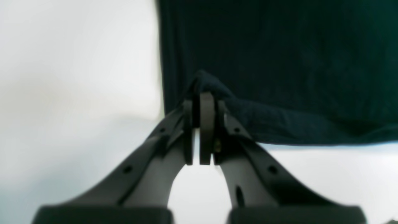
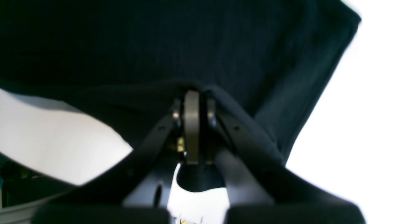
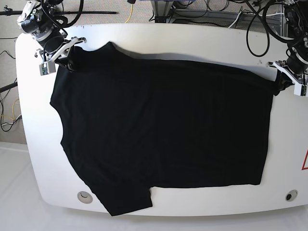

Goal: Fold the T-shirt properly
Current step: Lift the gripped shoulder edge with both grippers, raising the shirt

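The black T-shirt (image 3: 163, 130) is held up along its back edge over the white table (image 3: 202, 43), with one sleeve at the front left and another at the back left. My left gripper (image 3: 280, 81) at the back right is shut on the shirt's corner, which bunches between its fingertips in the left wrist view (image 1: 203, 96). The shirt (image 1: 279, 62) fills that view's upper right. My right gripper (image 3: 69, 61) at the back left is shut on the shirt's edge by the sleeve. In the right wrist view it (image 2: 192, 96) pinches a fold of the shirt (image 2: 155, 46).
Black cables (image 3: 255, 19) hang behind the table's back edge. A round hole (image 3: 84, 195) sits at the front left corner and another (image 3: 290, 195) at the front right. A red-marked sticker (image 3: 305, 161) is at the right edge. Bare table borders the shirt.
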Action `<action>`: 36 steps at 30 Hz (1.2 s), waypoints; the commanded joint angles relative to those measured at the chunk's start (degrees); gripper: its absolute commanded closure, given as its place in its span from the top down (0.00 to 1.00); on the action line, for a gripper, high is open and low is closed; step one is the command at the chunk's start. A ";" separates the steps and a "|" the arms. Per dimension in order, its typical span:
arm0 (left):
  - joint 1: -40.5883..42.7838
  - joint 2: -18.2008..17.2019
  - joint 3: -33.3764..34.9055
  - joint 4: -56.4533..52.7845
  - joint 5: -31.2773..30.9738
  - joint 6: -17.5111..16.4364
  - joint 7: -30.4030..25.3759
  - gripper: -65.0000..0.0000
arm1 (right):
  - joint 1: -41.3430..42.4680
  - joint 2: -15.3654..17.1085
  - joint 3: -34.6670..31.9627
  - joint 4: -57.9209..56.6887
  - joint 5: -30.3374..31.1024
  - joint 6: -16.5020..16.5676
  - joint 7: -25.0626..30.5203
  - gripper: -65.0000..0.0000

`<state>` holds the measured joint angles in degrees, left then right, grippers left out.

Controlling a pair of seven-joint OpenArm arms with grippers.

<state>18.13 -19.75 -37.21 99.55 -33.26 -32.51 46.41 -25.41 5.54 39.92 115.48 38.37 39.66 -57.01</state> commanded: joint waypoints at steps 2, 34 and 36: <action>-2.08 -1.09 -1.64 1.27 -0.21 -0.20 -0.52 0.00 | 1.21 0.36 -0.12 1.51 0.27 0.34 1.01 0.00; -19.63 -1.10 1.34 -10.35 4.20 1.69 2.53 0.00 | 18.76 2.62 -6.18 -13.44 -0.44 0.20 0.56 0.00; -20.04 -1.19 1.96 -10.86 4.52 1.86 2.48 0.00 | 19.71 2.68 -6.22 -14.21 -0.47 0.16 0.57 0.00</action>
<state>-0.78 -19.57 -35.48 88.16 -28.03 -30.74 50.17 -7.11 7.46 33.65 100.99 36.21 39.42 -58.13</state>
